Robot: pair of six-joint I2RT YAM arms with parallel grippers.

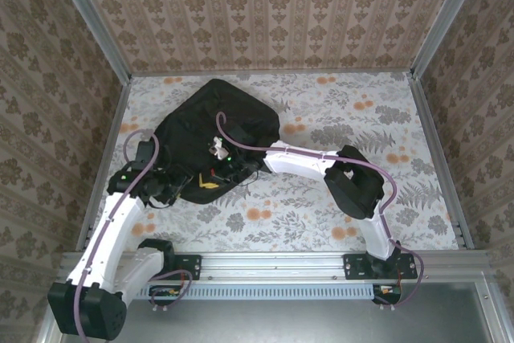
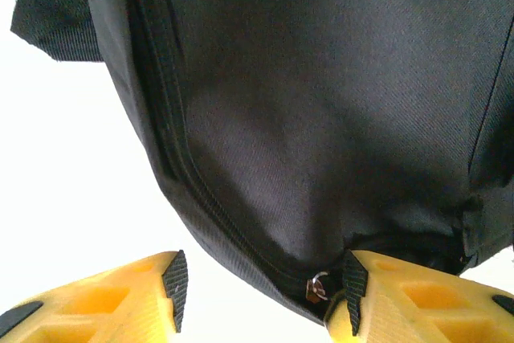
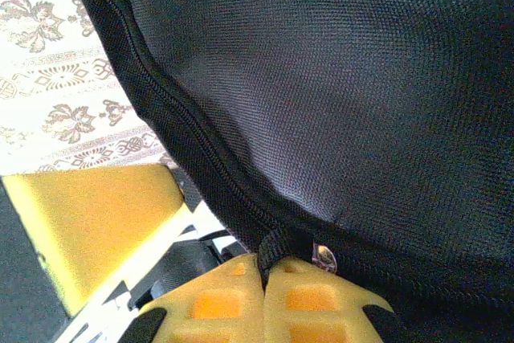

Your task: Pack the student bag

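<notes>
Right pincer (image 3: pixel 265 267), seen from its own wrist camera, has its two yellow fingers pressed together on a fold of the large black soft fabric backpack (image 3: pixel 337 78), pinching the edge where a zip line (image 3: pixel 161 110) runs down to them. A small metal ring (image 3: pixel 324 255) sits on the fabric just beside the closed fingertips.

Left pincer (image 2: pixel 261 279) stands open, its yellow fingers with black pads well apart. The lower edge of the backpack hangs into the gap, lying close against the right-hand finger, while the other finger is clear of the fabric. A small metal piece (image 2: pixel 317 285) shows at the seam just beside that right-hand finger, and a dark zip seam (image 2: pixel 173 142) curves up the cloth from there.

From above, the backpack lies flat on the floral-patterned worktop (image 1: pixel 361 126), left of centre and toward the far wall. Both arms reach in to its near edge, the left arm from the left side and the right arm bent across from the right. Walls covered in ornamented wallpaper (image 1: pixel 265 14) stand around the worktop.
</notes>
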